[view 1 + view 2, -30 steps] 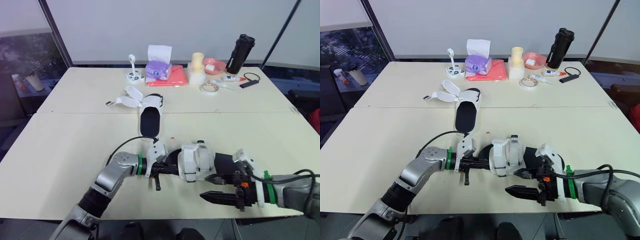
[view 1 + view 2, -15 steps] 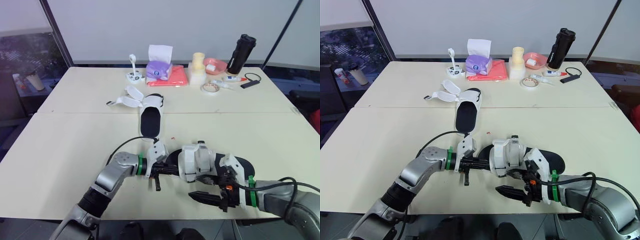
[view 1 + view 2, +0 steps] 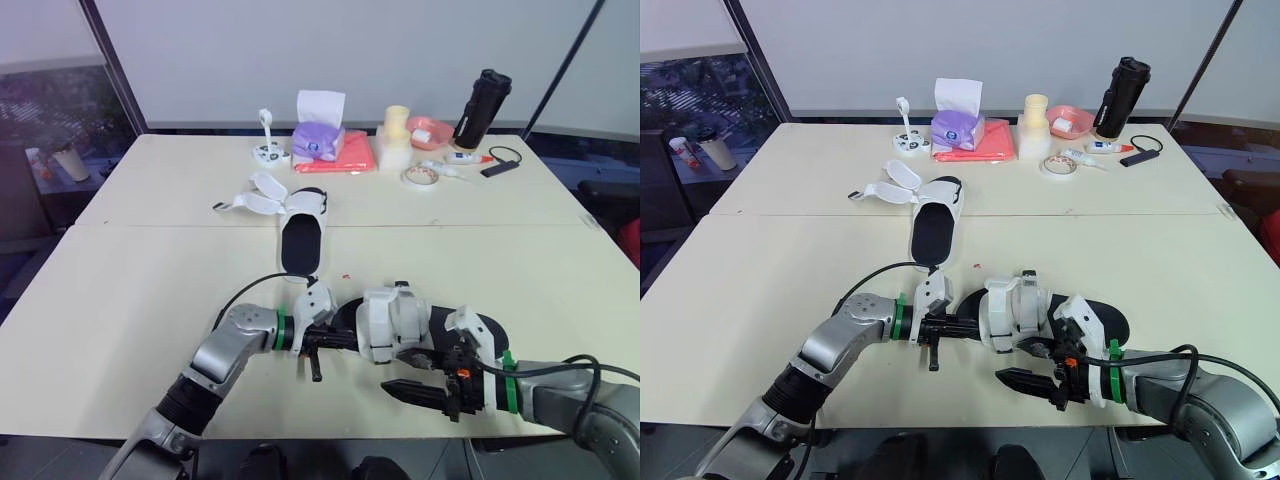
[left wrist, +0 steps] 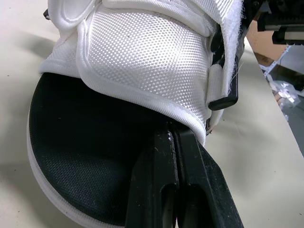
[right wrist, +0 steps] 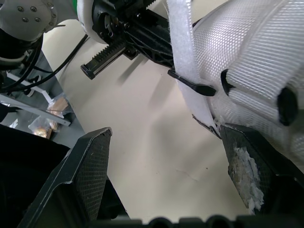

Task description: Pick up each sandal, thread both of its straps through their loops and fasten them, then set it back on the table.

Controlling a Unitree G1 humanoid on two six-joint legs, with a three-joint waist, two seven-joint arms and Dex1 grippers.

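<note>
While pinching sandal (image 3: 395, 318) toe rim with left end effector (image 4: 172, 142), sole on desk (image 3: 150, 300), close wide-spread right end effector (image 3: 395, 370) on loose strap (image 5: 183, 52) at sandal's side; grip near tip, avoid tugging sandal free.

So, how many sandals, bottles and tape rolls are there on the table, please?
sandals: 2 (near sandal, far sandal)
black bottle: 1
tape roll: 1
total: 4
</note>
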